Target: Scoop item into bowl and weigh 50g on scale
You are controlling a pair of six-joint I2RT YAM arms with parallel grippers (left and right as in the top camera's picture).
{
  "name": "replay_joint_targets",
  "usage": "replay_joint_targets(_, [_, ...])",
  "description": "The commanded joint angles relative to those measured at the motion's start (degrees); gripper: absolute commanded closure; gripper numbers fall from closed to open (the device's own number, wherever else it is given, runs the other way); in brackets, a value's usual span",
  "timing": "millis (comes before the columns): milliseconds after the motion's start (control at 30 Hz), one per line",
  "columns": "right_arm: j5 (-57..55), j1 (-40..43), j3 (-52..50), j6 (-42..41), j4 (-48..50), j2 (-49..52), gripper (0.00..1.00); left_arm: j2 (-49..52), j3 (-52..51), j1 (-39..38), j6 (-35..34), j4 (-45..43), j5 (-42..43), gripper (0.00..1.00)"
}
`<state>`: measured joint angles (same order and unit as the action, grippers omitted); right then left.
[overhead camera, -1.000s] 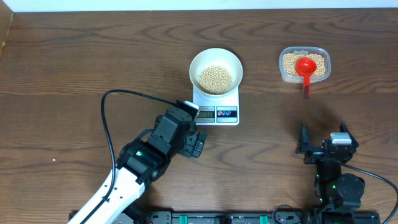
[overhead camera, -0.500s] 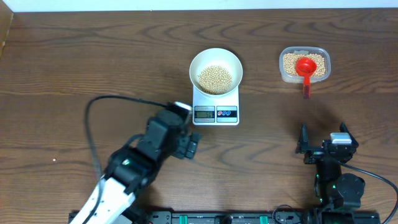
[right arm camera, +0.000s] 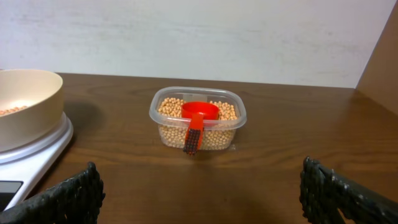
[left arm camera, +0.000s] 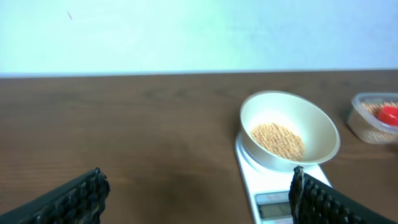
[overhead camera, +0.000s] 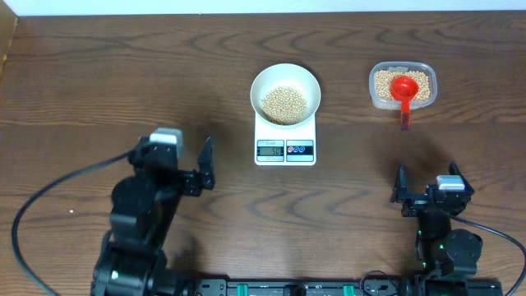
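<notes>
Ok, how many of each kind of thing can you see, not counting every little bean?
White bowl: 1
Scale: 1
Clear tub: 1
Red scoop: 1
Grippers: 2, the left gripper and the right gripper
Total: 6

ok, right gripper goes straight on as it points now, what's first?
Probably the red plastic scoop, whose handle overhangs the near rim of the clear plastic tub of tan beans, dead ahead of the right gripper. Height unclear.

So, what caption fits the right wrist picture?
Open right gripper faces a tub of beans with a red scoop in it; the bowl sits on the scale at the frame's left edge.
</notes>
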<state>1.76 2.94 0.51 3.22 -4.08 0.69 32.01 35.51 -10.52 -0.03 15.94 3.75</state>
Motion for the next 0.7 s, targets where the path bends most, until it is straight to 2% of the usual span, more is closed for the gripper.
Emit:
replay_joint_targets(0, [0.5, -0.4, -0.2, 0.0, 0.0, -0.4, 0.01, -6.1, -6.0, 4.3, 6.3, -3.7, 3.8, 0.05])
replay_joint_targets(233, [0.5, -0.4, -0.2, 0.0, 0.0, -0.4, 0.01, -18.6, -20.0, 11.6, 6.8, -12.2, 4.7, 0.05])
replay_joint_targets(400, [0.5, -0.4, -0.2, 0.0, 0.0, -0.4, 0.01, -25.9, -28.7, 13.7, 8.2, -14.6, 4.7, 0.05])
replay_joint_targets(667, [0.5, -0.4, -0.2, 0.0, 0.0, -0.4, 0.01, -31.0, -33.6, 13.7, 13.1, -14.9, 4.6, 0.05])
